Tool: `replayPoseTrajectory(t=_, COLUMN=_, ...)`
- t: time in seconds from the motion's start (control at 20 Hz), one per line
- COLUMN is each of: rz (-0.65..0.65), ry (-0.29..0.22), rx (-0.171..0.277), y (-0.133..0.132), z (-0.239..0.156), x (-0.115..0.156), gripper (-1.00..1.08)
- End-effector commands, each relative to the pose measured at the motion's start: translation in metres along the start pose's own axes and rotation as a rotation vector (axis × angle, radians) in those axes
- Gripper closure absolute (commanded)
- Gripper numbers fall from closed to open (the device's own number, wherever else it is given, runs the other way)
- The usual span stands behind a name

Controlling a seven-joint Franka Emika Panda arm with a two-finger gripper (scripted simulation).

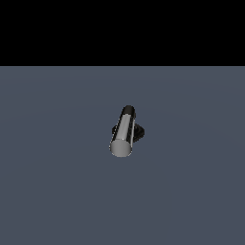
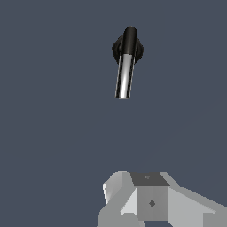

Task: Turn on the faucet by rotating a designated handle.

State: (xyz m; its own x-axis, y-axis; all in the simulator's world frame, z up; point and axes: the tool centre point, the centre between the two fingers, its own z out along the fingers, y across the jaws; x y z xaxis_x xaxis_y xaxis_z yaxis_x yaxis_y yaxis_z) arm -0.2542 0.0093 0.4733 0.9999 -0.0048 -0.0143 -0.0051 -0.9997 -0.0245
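Note:
The faucet [image 1: 125, 128] stands on the grey floor in the middle of the exterior view. Its black disc base [image 1: 139, 132] lies behind the grey metallic handle [image 1: 122, 135], whose flat round end faces the camera. In the wrist view the handle [image 2: 124, 76] runs from the black elbow stem [image 2: 129, 37] over the disc base [image 2: 139, 51]. The white and grey gripper [image 2: 148, 197] shows only partly at the picture's edge, well apart from the faucet and touching nothing. Its fingers are not clearly visible. The gripper does not show in the exterior view.
A flat grey floor [image 1: 57, 191] surrounds the faucet on all sides. A black background [image 1: 122, 28] lies beyond its far edge. No other objects show.

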Motion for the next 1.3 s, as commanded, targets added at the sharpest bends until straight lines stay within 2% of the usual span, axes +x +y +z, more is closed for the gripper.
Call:
replayPoseTrajectory(t=0.0, rz=0.000, ry=0.000, rx=0.000, y=0.000, z=0.000, x=0.000, gripper=1.08)
replayPoseTrajectory(t=0.55, rz=0.003, ry=0.001, rx=-0.002, y=-0.003, z=0.028, x=0.008, gripper=1.08)
replayPoseTrajectory(t=1.25, rz=0.011, ry=0.005, rx=-0.008, y=-0.014, z=0.131, x=0.037, gripper=1.08)
